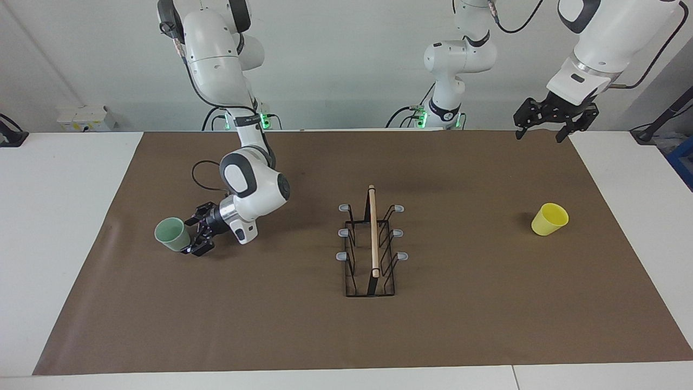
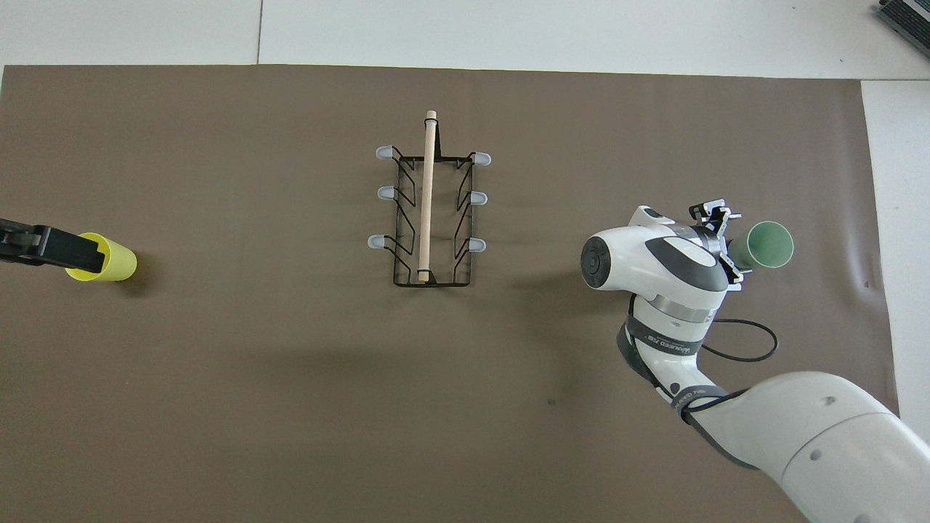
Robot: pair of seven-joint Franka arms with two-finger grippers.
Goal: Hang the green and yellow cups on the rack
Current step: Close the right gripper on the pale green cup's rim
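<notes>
Two cups, one rack and two arms are in view. The pale green cup is between the open fingers of the right gripper, which is low over the brown mat toward the right arm's end of the table. The fingers are open around the cup's narrow base end, one on each side. The cup stands upright on the mat, its open mouth pointing up. In the overhead view the green cup sticks out from the right gripper, mouth up.

The yellow cup sits on the mat toward the left arm's end, free of any grip, upright with its mouth turned upward. The left gripper hangs high in the air with its fingers spread apart and nothing between them. From overhead the left gripper overlaps the yellow cup, but the facing view shows it well above the cup, not touching.

The black wire rack stands between the two grippers, well apart from both. Its wooden rod runs toward and away from the robots. Six grey-tipped prongs, three on each side, all stand bare.
</notes>
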